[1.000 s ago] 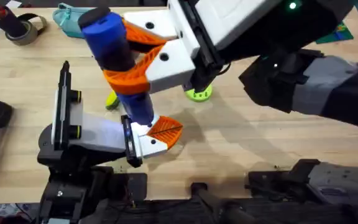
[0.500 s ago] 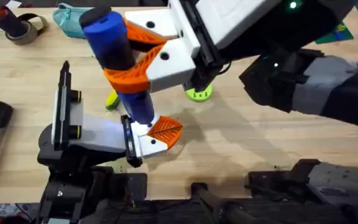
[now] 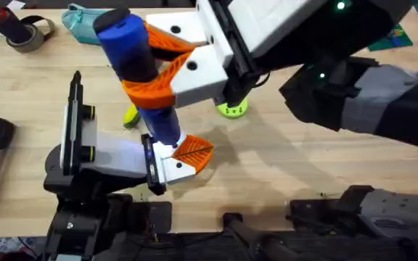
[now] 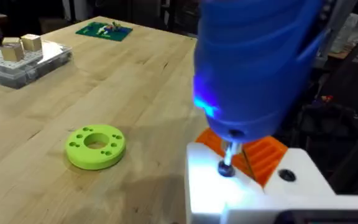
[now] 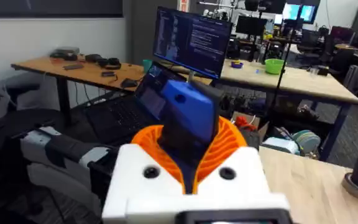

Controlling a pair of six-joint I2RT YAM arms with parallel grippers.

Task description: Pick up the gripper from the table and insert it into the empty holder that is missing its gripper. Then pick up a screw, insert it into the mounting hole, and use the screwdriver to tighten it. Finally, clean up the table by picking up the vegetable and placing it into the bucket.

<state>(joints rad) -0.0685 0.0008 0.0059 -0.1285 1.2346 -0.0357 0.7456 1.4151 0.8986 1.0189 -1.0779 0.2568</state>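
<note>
Two arms, each dark at the base and joints. The right arm (image 3: pixel 369 101) has matte black housings, a grey rounded link and a small green indicator light glowing near its upper segment. Its right gripper (image 3: pixel 167 69) has a white angular block body with round black holes, carrying orange ribbed, fin-shaped fingers (image 5: pixel 225 146). The left arm (image 3: pixel 78 181) has a black base, a pale grey rounded body and yellow-ringed black fittings along a thin black upright plate. Its end carries a white angular block (image 4: pixel 247 193) with black round holes and a black rear plate.
</note>
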